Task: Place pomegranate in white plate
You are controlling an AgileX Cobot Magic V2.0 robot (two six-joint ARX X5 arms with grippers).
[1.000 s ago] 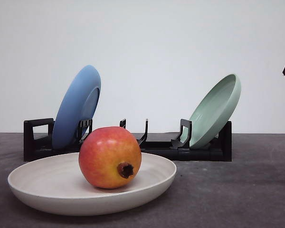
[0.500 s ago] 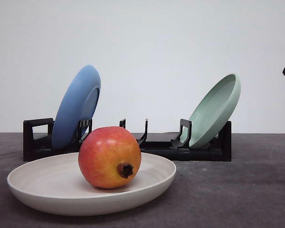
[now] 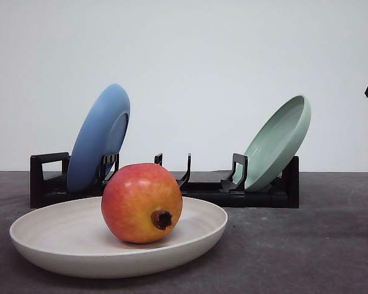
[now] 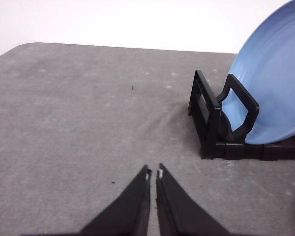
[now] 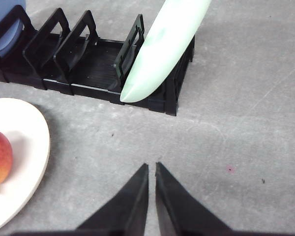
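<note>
Grey table (image 3: 319, 245): pomegranate (image 3: 141, 203) in white plate (image 3: 61, 242)

The right gripper (image 5: 152, 169) hangs over bare grey table (image 5: 246, 98), its two black fingers drawn together until just a thin slit shows between the tips, with nothing held. Beyond it sits a black dish rack (image 5: 88, 64), and a pale green plate (image 5: 160, 49) leans tilted in the slot at one end of it. A sliver of a blue plate (image 5: 5, 19) stands at the rack's other end. Off to the side, the white plate (image 5: 32, 147) rests flat on the table, apart from the rack, with the pomegranate (image 5: 0, 157) lying in it, partly cut off by the frame edge.
</note>
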